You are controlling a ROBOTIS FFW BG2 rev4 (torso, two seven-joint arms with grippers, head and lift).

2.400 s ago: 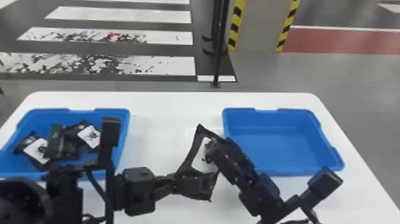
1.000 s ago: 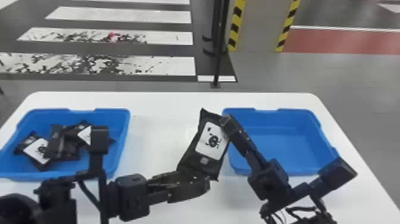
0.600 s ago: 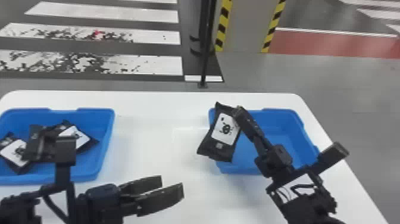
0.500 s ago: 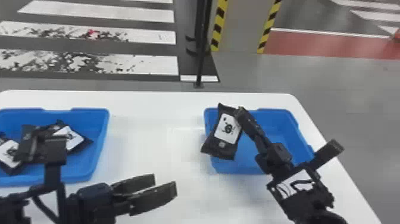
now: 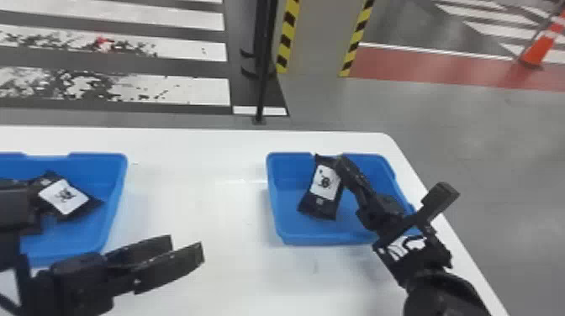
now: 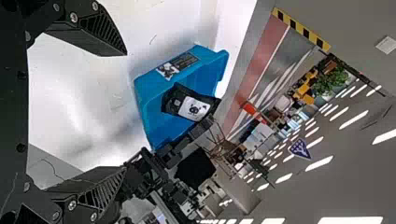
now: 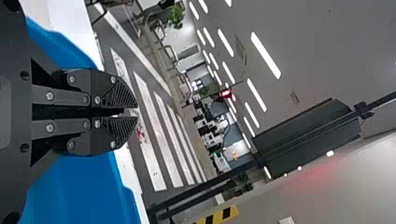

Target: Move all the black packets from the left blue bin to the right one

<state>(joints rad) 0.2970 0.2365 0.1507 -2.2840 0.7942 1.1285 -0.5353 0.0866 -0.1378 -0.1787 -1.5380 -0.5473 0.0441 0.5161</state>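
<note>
1. Head view: the right gripper (image 5: 341,163) is pinching the top end of a black packet (image 5: 326,187). The packet is tilted, and its white label shows. It is at the right blue bin (image 5: 281,218), inside the rim as seen from above. I cannot tell if it touches the bottom.
2. The left gripper (image 5: 186,247) is over the white table (image 5: 235,277), between the two bins and closer to the robot. Its two fingers are spread, with nothing in them.
3. The left blue bin (image 5: 114,210) has a labelled packet (image 5: 65,197) in it. The left arm hides part of that bin, so I cannot count all the packets.
4. Left wrist view: this gripper's fingers are wide apart. Farther off, the held packet is at the right bin.
5. Right wrist view: this gripper's two fingers are pressed close together, side by side. Blue bin shows on both sides of them.
6. An orange cone (image 5: 540,48) stands on the floor past the table.
</note>
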